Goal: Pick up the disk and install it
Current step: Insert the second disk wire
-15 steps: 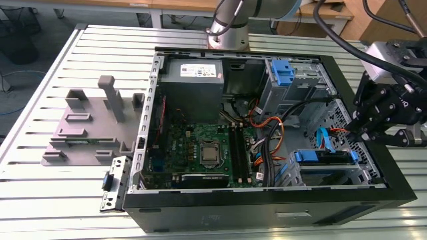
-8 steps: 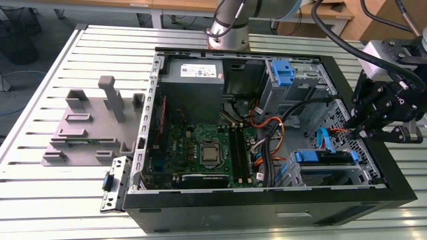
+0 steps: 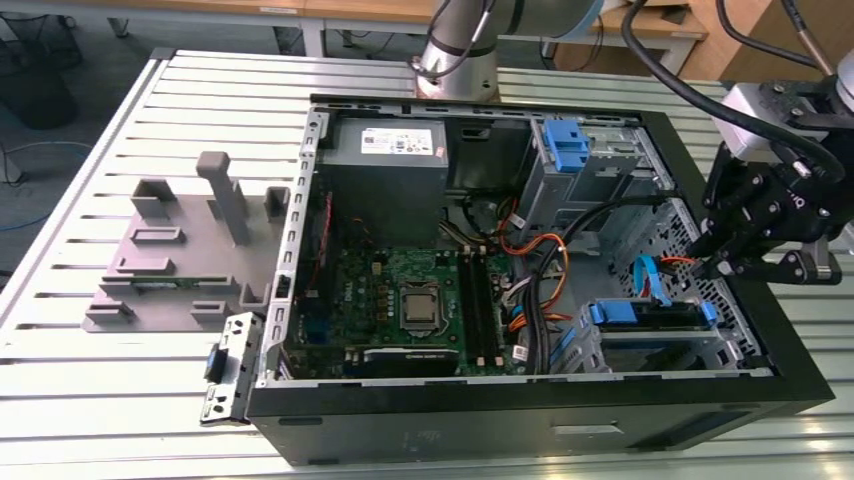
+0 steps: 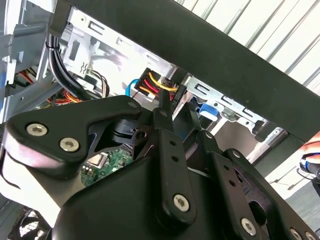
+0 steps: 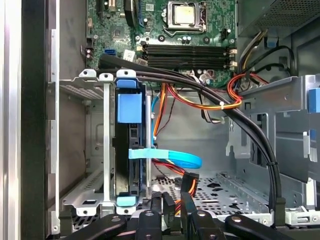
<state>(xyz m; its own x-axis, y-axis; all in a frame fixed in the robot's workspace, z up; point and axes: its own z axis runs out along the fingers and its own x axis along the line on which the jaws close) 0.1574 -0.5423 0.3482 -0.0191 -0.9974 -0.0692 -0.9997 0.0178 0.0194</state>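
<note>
Jaws, close together though whether they are clamping the wired connector (image 4: 161,84) at their tips cannot be told, are hovering inside the computer case (image 3: 534,405) near the disk (image 5: 131,135), which is sitting edge-on in its drive cage (image 5: 106,150), suggesting installation is nearly done and any further move needs clearance from the cables (image 5: 267,155).

No text is legible except the letters "IQ" on the gripper; the white sticker (image 3: 402,141) on the grey power-supply box (image 3: 387,180) bears unreadable print.
</note>
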